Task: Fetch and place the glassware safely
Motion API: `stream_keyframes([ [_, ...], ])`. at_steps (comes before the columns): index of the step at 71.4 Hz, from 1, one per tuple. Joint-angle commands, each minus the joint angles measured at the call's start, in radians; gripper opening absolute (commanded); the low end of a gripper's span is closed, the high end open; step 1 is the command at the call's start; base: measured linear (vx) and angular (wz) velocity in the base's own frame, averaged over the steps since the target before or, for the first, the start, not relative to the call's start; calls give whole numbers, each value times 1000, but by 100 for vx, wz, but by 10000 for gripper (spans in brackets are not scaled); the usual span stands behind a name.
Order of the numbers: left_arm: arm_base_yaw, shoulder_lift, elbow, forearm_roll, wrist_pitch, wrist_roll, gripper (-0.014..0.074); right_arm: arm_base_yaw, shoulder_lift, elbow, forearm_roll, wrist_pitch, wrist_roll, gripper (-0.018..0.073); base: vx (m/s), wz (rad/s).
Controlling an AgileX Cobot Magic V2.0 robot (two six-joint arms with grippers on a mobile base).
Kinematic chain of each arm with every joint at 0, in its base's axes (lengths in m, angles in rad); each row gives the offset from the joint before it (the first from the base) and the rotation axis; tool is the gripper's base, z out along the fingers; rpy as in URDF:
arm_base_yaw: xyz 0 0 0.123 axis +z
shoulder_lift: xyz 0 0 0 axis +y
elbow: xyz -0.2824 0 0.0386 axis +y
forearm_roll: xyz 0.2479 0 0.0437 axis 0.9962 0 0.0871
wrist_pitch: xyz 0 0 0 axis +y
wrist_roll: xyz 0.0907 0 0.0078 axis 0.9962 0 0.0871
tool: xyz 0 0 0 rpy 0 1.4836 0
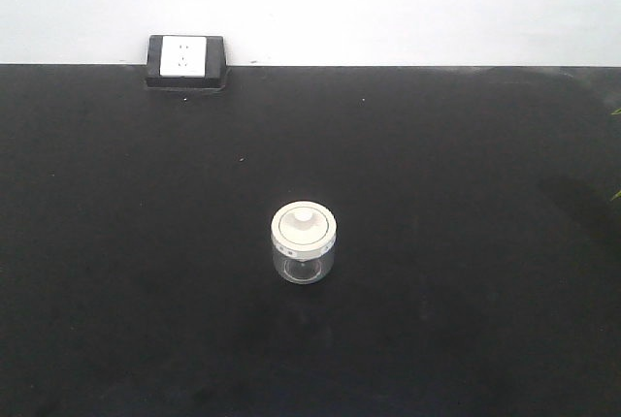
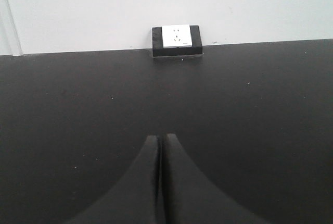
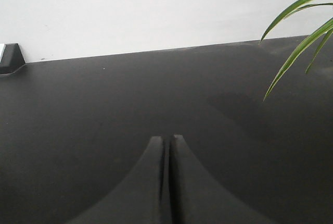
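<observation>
Your glass jar (image 1: 304, 254) stands upright mid-table (image 1: 466, 242), cream lid (image 1: 305, 225) on, its clear body looking empty. Your left gripper (image 2: 162, 146) and right gripper (image 3: 167, 146) are both pressed closed, holding nothing.

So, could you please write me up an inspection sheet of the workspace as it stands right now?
Surface: black matte table, no spills visible.
Job's things: small clear glass jar with cream knobbed lid, upright near the table's middle, untouched.
Clutter: nothing seen.
Grippers: left pincer shut and empty; right pincer shut and empty; neither is near the jar.
Cables: nothing seen.
Surroundings: white socket in a black housing at the table's far edge against a white wall; green plant leaves hang over the table's right side.
</observation>
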Motion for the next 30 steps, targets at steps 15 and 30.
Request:
stream_keyframes([
  [15,-5,-11,28,-6,-67,-7,-7,-4,-14,19,-3,-77,-8,-3,0,0],
  [30,-5,-11,28,-6,-67,-7,-7,-4,-14,19,-4,-76,-8,-3,0,0],
])
